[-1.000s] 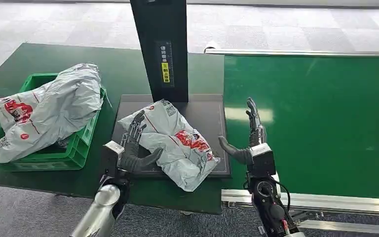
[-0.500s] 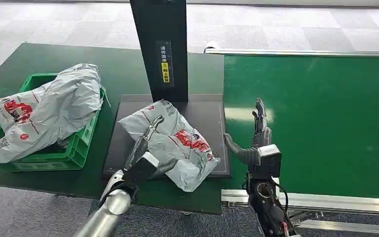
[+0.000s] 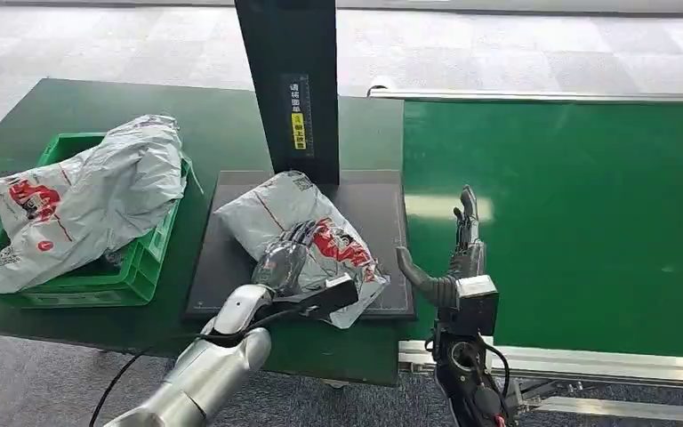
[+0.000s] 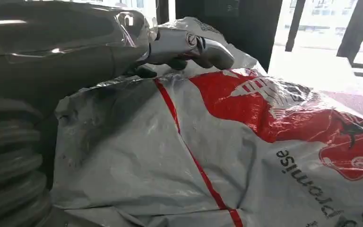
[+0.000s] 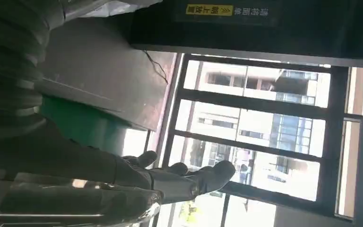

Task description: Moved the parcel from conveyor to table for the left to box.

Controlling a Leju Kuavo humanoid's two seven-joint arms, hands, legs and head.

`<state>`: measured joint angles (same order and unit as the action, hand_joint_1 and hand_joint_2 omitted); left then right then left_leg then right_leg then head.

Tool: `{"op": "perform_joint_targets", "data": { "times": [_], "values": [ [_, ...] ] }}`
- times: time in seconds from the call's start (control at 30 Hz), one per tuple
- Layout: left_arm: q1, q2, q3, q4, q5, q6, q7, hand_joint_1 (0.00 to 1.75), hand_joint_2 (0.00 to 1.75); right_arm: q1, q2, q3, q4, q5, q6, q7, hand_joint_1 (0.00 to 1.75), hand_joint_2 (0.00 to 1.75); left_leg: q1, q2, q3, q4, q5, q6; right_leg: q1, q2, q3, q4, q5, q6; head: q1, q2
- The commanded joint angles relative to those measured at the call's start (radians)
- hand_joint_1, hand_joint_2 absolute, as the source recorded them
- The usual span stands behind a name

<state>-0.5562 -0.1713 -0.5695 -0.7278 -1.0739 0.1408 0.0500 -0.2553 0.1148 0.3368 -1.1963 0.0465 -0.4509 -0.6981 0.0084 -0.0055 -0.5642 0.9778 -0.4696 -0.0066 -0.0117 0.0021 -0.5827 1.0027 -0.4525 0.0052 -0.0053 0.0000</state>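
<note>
The robot's left hand [image 3: 286, 258] has moved a lot in one second: before, it stood next to the low left edge of the crinkly grey plastic parcel with red print [image 3: 307, 233], and now it has rolled over and lies on top of it, with the fingers [image 4: 189, 45] pressing down on the bag. I cannot tell if they have really grabbed it. The parcel looks a little more bunched up than before. It sits in the middle of the picture, on the flat dark square pad [image 3: 222, 258] on the dark green table [image 3: 62, 102], below the tall black post with a yellow label [image 3: 290, 84]. So the parcel is already off the conveyor, and I think the left hand is now getting hold of it to put it in the box. The right hand [image 3: 459, 252] has stayed at the low middle, by the edge of the wide bright green conveyor belt [image 3: 578, 213]; it is open, fingers up, holding nothing. Count: two grey parcels, one on the pad and another big grey bag with red print [image 3: 84, 200] at the left; one green plastic crate [image 3: 138, 267] under that bag; one post; one pad.
</note>
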Motion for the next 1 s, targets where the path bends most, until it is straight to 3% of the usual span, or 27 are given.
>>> {"op": "perform_joint_targets", "data": {
  "times": [0.03, 0.37, 0.47, 0.5, 0.53, 0.6, 0.77, 1.0],
  "values": [
    [-0.052, -0.012, 0.002, 0.184, -0.017, -0.022, 0.026, 0.00, 1.75, -0.007, 0.005, -0.018, 0.007, -0.003, 0.004, 0.000, 0.00, 1.75, 0.000, 0.000, 0.001, -0.001, 0.001, 0.000, 0.000, 0.000, 0.002, -0.001, 0.001, 0.000, 0.000, 0.000],
    [-0.061, -0.016, 0.106, 0.248, -0.099, -0.072, 0.069, 0.00, 1.75, -0.033, 0.019, -0.022, 0.034, 0.023, 0.017, 0.012, 0.00, 1.75, 0.000, 0.003, 0.008, -0.001, 0.000, 0.000, 0.000, 0.002, 0.008, -0.001, 0.001, 0.000, 0.000, 0.000],
    [-0.059, -0.020, 0.150, 0.303, -0.083, -0.188, 0.059, 0.00, 1.75, -0.077, 0.030, -0.004, 0.095, 0.031, 0.024, 0.018, 0.00, 1.75, 0.000, 0.004, 0.009, -0.002, 0.000, 0.000, 0.000, 0.003, 0.009, -0.001, 0.001, 0.000, 0.000, 0.000],
    [-0.058, -0.015, 0.163, 0.316, -0.084, -0.157, 0.039, 0.00, 1.75, -0.094, 0.035, -0.002, 0.118, 0.031, 0.019, 0.016, 0.00, 1.75, 0.000, 0.006, 0.008, -0.003, 0.002, 0.000, 0.000, 0.005, 0.008, -0.003, 0.003, -0.001, 0.000, 0.000],
    [-0.054, -0.013, 0.184, 0.301, -0.073, -0.083, 0.018, 1.61, 1.75, -0.098, 0.033, -0.002, 0.116, 0.027, 0.017, 0.012, 0.00, 1.75, 0.000, 0.005, 0.010, -0.002, 0.001, 0.000, 0.000, 0.005, 0.009, -0.001, 0.002, -0.001, 0.000, 0.000],
    [-0.064, -0.011, 0.201, 0.291, -0.071, -0.041, -0.005, 1.75, 1.75, -0.092, 0.018, 0.001, 0.095, 0.018, 0.021, 0.013, 0.00, 1.75, 0.000, 0.006, 0.011, -0.004, 0.001, 0.000, 0.000, 0.005, 0.011, -0.002, 0.003, -0.001, 0.000, 0.000],
    [-0.058, -0.010, 0.238, 0.230, -0.040, 0.020, -0.059, 1.75, 1.75, -0.073, 0.001, 0.004, 0.066, 0.009, 0.022, 0.023, 0.00, 1.75, 0.000, 0.003, 0.012, -0.002, 0.002, -0.001, 0.000, 0.002, 0.012, -0.001, 0.002, -0.001, 0.000, 0.000],
    [-0.015, -0.014, 0.264, 0.115, 0.124, 0.127, -0.242, 1.75, 1.75, -0.045, -0.019, 0.006, 0.031, -0.011, 0.009, 0.013, 0.00, 1.75, 0.000, 0.001, 0.011, -0.002, 0.002, -0.001, 0.000, 0.001, 0.010, -0.001, 0.001, -0.001, 0.000, 0.000]
  ]
}}
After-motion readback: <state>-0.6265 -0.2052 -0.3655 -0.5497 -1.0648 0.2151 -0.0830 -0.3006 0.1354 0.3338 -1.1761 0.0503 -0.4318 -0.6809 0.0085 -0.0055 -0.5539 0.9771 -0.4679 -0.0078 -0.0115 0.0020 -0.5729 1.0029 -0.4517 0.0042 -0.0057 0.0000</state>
